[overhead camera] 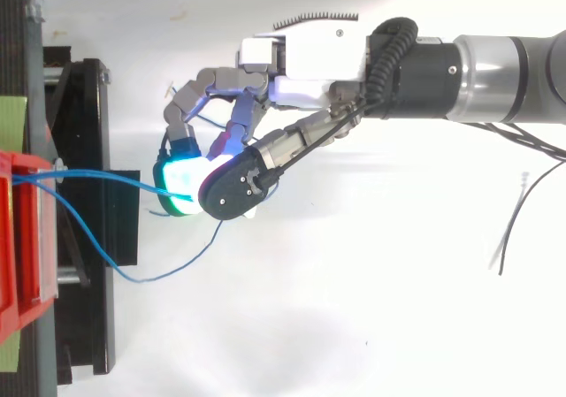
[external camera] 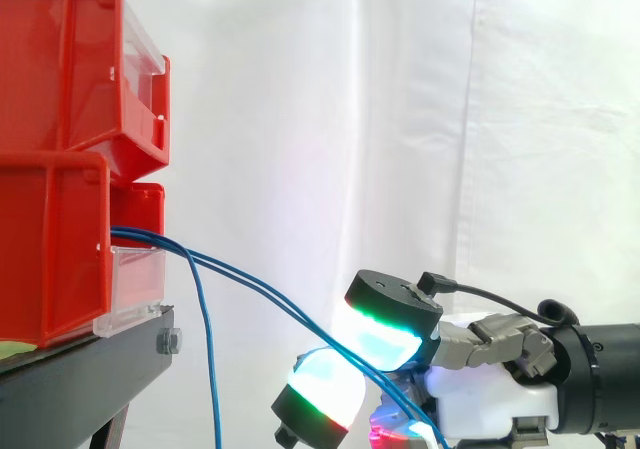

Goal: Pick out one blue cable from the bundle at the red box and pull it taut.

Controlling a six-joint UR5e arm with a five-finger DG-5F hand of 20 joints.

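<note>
1. Nearest my end: the arm [overhead camera: 504,70]. It comes in toward the red box [external camera: 50,249] from the side that the box's front faces.

2. The hand [overhead camera: 309,61]. It is out in front of the red box, well apart from it. In the side view it sits lower than the box's base. I log the fingers as curled inward. The glowing fingertips [external camera: 385,334] are drawn toward one another around the cable strands. The pads show green, cyan and white with a red band.

3. The blue cables [external camera: 250,281]. They leave the red box at its front face, just above the clear strip [external camera: 135,279] along its lower edge. Two strands run side by side, nearly straight, sloping down from the box into the hand between the pads. I cannot tell whether the pads press on one strand or both.

4. The slack strand [external camera: 210,349]. It starts at the same spot on the red box and drops almost straight down just in front of it. From above it loops out sideways from the box and curves back to the hand.

5. The red box itself, resting on the black stand [external camera: 90,369], with its front at the stand's edge.

6. The upper red bin [external camera: 70,59], stacked directly on the red box.

7. Farthest: the white curtain [external camera: 400,119], hanging behind the red box.
</note>
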